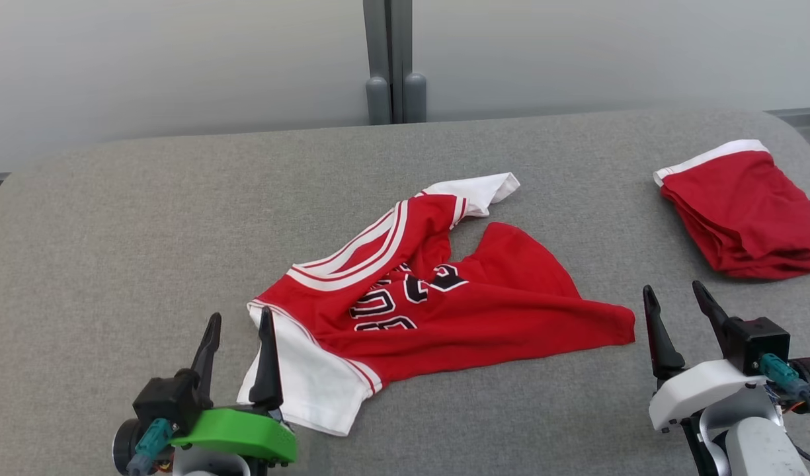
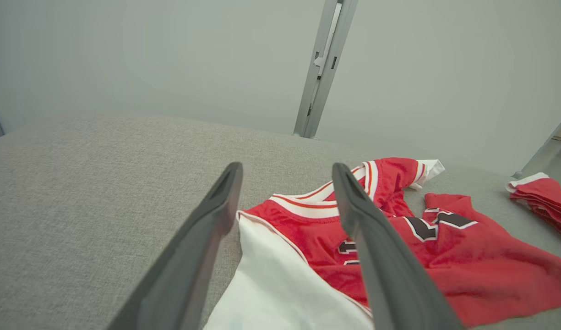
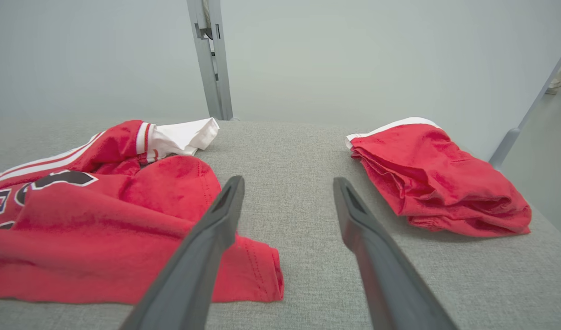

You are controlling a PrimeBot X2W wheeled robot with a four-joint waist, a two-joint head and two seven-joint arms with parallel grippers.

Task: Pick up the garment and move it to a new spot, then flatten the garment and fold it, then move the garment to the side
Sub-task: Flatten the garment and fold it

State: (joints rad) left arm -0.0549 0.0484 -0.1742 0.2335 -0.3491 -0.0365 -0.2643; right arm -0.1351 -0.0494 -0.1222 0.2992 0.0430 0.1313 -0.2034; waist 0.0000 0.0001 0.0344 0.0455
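Jersey (image 1: pixel 444 311): crumpled
My left gripper (image 1: pixel 240 316): wide, empty, at its sleeve
My right gripper (image 1: pixel 673 288): wide, empty, near hem

Logged red-and-white jersey (image 1: pixel 438 311) crumpled on grey table (image 1: pixel 147 218), number print up. Found left gripper (image 1: pixel 240 315) at jersey's near-left white sleeve, fingers spread, empty. Found right gripper (image 1: pixel 672 287) just right of jersey's red hem corner, fingers spread, empty. Noted folded red garment (image 1: pixel 748 211) well right of jersey, apart.

Saw a grey cloth-covered table (image 1: pixel 114 218), with a crumpled red jersey (image 1: pixel 484 311) mid-table and a folded red garment (image 1: pixel 748 211) by the right edge.
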